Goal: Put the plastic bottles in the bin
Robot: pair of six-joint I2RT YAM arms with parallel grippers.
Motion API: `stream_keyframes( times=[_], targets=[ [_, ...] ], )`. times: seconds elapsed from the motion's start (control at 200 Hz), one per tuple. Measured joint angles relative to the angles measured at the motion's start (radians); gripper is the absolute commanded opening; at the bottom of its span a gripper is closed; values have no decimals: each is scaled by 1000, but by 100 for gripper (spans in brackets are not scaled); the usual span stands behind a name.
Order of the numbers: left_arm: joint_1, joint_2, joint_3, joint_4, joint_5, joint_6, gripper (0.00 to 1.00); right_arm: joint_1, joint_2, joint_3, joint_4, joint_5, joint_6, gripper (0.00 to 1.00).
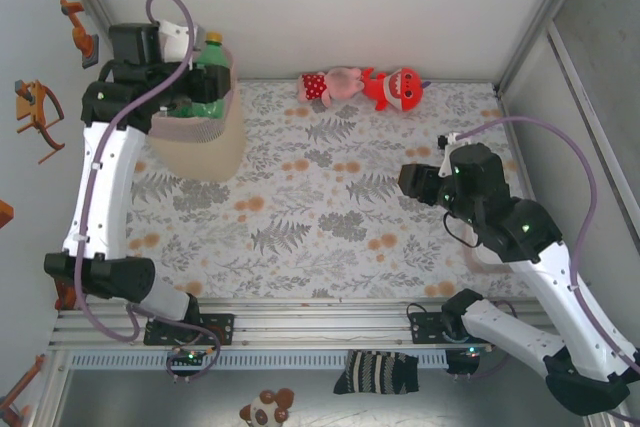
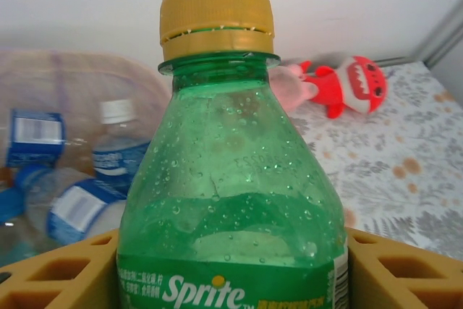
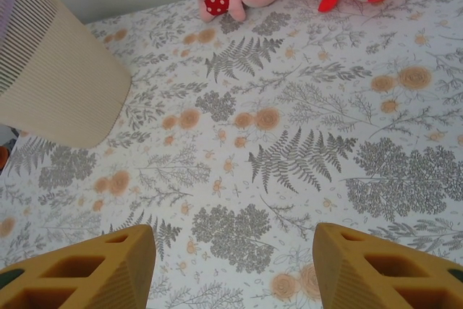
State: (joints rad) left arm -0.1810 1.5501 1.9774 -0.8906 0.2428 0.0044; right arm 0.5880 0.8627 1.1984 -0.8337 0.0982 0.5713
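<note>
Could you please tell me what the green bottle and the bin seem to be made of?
Green bottle: translucent glossy plastic, probably; droplets show through its wall. Bin: matte beige wall with fine ribs, likely moulded plastic, though fabric is possible.

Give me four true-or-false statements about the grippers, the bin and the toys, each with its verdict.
1. The left gripper grips a green bottle with a yellow cap. True.
2. The right gripper holds a bottle. False: its fingers stand apart with nothing between them, above the table.
3. The bin has nothing in it. False: clear bottles with blue labels lie inside it.
4. A pink toy and a red toy lie side by side at the far edge of the table. True.
</note>
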Motion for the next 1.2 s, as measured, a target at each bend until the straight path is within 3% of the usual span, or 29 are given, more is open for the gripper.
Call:
stream_keyframes(
  times=[0.416, 0.756, 1.082, 1.202],
  targets=[
    [228, 279, 191, -129, 12, 117, 64, 0, 49, 70, 0, 1, -12, 59],
    [240, 498, 360, -191, -24, 145, 75, 0, 69, 80, 0, 8, -15, 59],
    [234, 498, 383, -207, -32, 154, 92, 0, 69, 80, 0, 9, -15, 59],
    [236, 477, 383, -202, -33, 154, 94, 0, 69, 89, 0, 8, -15, 59]
  ],
)
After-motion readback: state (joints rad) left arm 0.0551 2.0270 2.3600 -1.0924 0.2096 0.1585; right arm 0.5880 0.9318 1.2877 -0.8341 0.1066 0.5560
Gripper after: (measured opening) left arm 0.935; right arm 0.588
